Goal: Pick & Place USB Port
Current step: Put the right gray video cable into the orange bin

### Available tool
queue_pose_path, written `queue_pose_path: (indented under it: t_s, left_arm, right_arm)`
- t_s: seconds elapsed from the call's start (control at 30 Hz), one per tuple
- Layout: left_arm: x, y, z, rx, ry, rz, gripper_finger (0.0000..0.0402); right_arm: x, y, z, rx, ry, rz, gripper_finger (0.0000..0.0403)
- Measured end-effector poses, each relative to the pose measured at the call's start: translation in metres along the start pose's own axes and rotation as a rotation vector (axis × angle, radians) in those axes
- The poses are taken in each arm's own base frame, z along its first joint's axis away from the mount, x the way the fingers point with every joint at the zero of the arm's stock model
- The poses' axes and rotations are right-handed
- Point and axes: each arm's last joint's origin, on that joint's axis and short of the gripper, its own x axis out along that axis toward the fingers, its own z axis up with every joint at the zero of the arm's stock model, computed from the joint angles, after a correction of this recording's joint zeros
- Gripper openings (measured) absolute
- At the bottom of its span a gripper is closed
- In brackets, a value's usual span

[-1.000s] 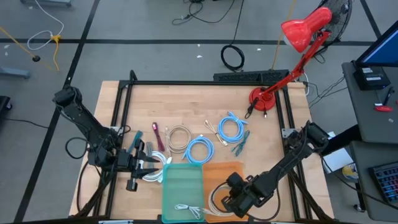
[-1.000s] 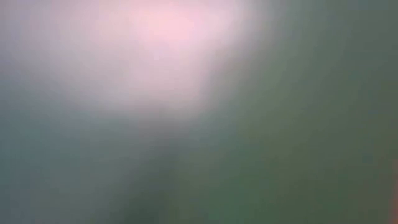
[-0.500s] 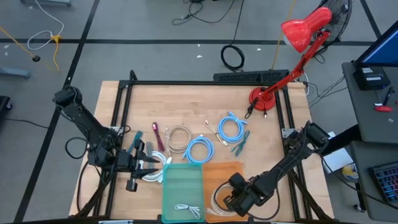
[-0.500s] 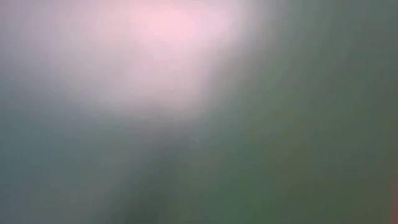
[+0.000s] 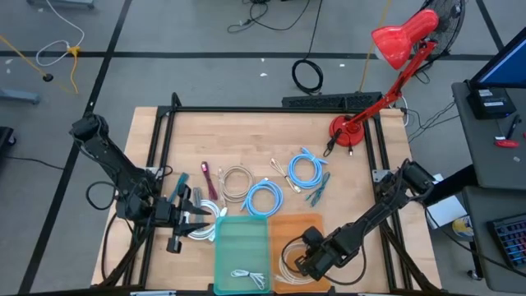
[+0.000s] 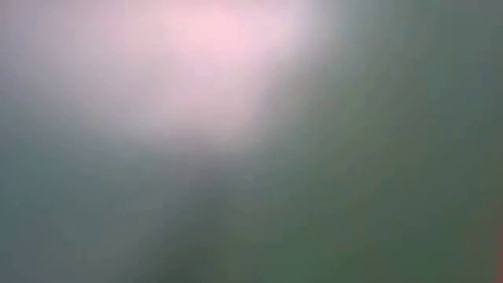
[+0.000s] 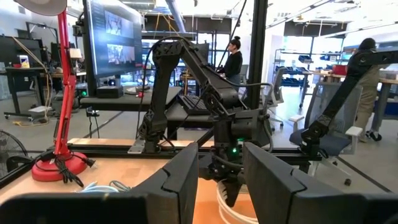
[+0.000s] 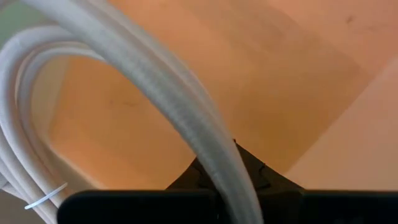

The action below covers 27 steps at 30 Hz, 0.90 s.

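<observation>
- While the right gripper (image 5: pixel 297 265) sits clamped on a coiled white cable (image 8: pixel 124 81) inside the orange tray (image 5: pixel 316 224),
- left gripper (image 5: pixel 197 217) hovers part-open beside the green tray (image 5: pixel 242 238).

The table (image 5: pixel 255 136) has a pale wood top with a matt finish, framed by black metal rails (image 5: pixel 271 109). The white cable (image 8: pixel 155 93) looks like smooth, slightly ribbed plastic. The orange tray (image 8: pixel 298 74) and the green tray (image 5: pixel 241 242) – translucent plastic. The red lamp (image 5: pixel 399 41) is glossy.
</observation>
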Motion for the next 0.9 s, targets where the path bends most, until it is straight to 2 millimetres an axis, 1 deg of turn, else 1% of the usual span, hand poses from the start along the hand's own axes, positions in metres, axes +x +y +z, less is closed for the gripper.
queue_pose_path:
  t_s: [0.17,0.4,0.67,0.9]
  left_arm:
    - [-0.0001,-0.0001,0.0000,0.000,0.000,0.000,0.0127]
    - [-0.0001,-0.0001,0.0000,0.000,0.000,-0.001,0.0127]
    - [-0.0001,-0.0001,-0.0001,0.000,0.001,-0.001,0.0127]
    - [-0.0002,-0.0002,-0.0001,-0.001,0.001,-0.001,0.0127]
  right_arm:
    - [0.0005,-0.0001,0.0040,0.004,-0.002,-0.006,0.0006]
    - [0.0005,-0.0011,0.0045,0.008,-0.006,-0.017,0.0009]
    - [0.0005,-0.0022,0.0020,0.003,0.064,-0.032,0.0012]
    - [0.0005,-0.0040,0.0021,-0.013,0.066,-0.050,0.0013]
